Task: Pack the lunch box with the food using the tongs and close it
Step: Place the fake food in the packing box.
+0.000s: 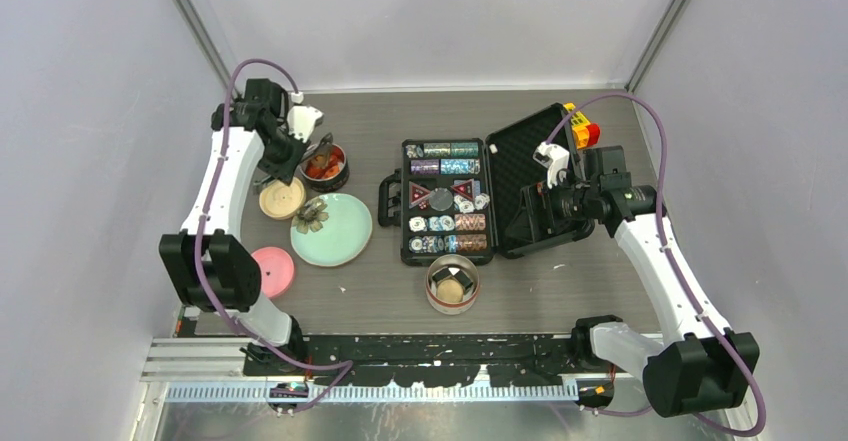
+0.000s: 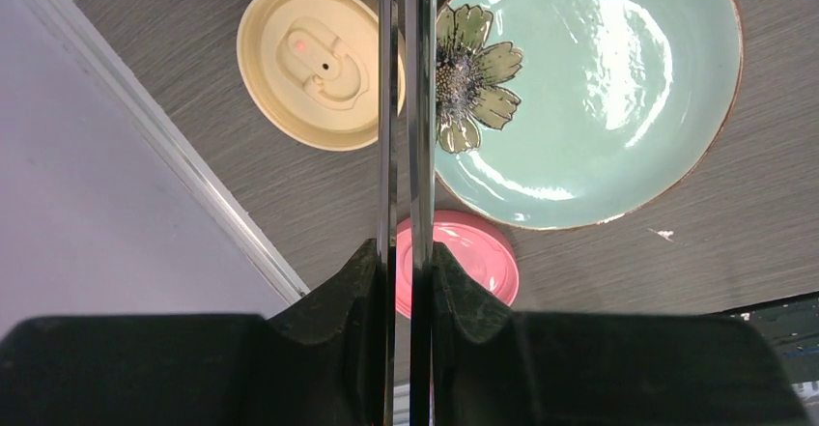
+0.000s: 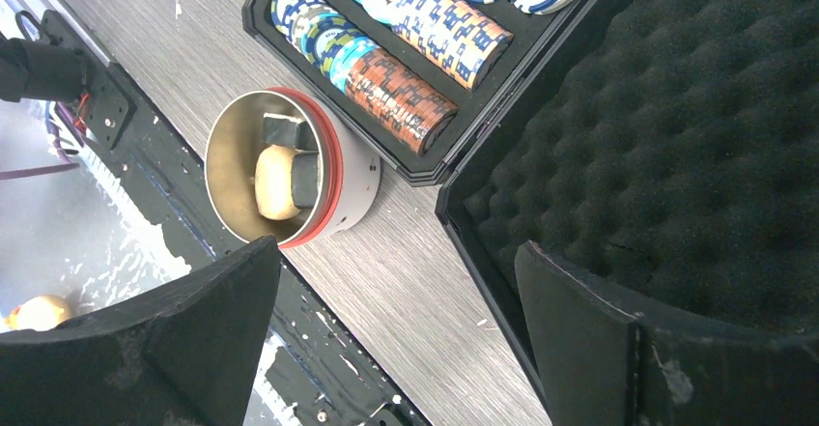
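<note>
My left gripper is shut on the tongs, whose two thin metal arms run almost closed over the plate's edge. Their tips reach a round lunch box tub holding red-orange food. Its cream lid lies beside it, and the pink lid lies nearer the front. A steel lunch box tub holds a tan biscuit and two dark blocks. My right gripper hangs open and empty above the case's foam lid.
A mint-green plate with a painted flower lies to the right of the lids. An open black case of poker chips sits mid-table, its foam-lined lid standing to the right. Side walls close in left and right.
</note>
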`<state>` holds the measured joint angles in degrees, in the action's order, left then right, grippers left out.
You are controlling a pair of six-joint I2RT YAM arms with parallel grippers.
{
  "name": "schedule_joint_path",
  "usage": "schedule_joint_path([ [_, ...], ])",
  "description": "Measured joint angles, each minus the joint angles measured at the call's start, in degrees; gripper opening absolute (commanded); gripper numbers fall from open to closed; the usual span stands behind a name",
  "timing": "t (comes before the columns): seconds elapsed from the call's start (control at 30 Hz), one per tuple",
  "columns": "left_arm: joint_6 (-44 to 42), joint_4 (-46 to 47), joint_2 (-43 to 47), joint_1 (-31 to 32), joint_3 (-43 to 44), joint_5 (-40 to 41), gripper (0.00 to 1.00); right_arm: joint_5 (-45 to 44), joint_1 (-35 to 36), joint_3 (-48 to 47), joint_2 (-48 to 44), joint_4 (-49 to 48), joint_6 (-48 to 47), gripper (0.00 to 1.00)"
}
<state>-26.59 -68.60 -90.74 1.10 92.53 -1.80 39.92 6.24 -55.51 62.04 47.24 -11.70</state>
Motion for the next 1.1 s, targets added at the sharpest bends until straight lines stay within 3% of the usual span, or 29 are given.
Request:
schedule_joint_path([
  [0.27,-0.02,2.21,-2.93,-0.46,-0.17,0.35,0.12,0.0,0.0,0.02,-0.15,0.02,0.0,0.96],
  [0.43,-0.46,2.71,-3.54,-0.48,-1.27,0.66,0.34,0.0,0.0,0.02,-0.15,0.02,-0.02,0.96],
  [0.53,-0.63,2.69,-3.67,-0.48,-1.7,0.66,0.41,0.0,0.0,0.02,-0.15,0.02,-0.04,0.96],
  [0.87,-0.63,2.32,-2.16,-3.85,-1.86,-1.36,0.39,0.04,0.0,0.02,-0.15,0.04,-0.17,0.96],
  [1.1,-0.87,1.51,7.04,-5.01,-5.95,-6.75,0.38,0.28,0.0,-0.7,0.37,0.46,-0.02,0.96],
])
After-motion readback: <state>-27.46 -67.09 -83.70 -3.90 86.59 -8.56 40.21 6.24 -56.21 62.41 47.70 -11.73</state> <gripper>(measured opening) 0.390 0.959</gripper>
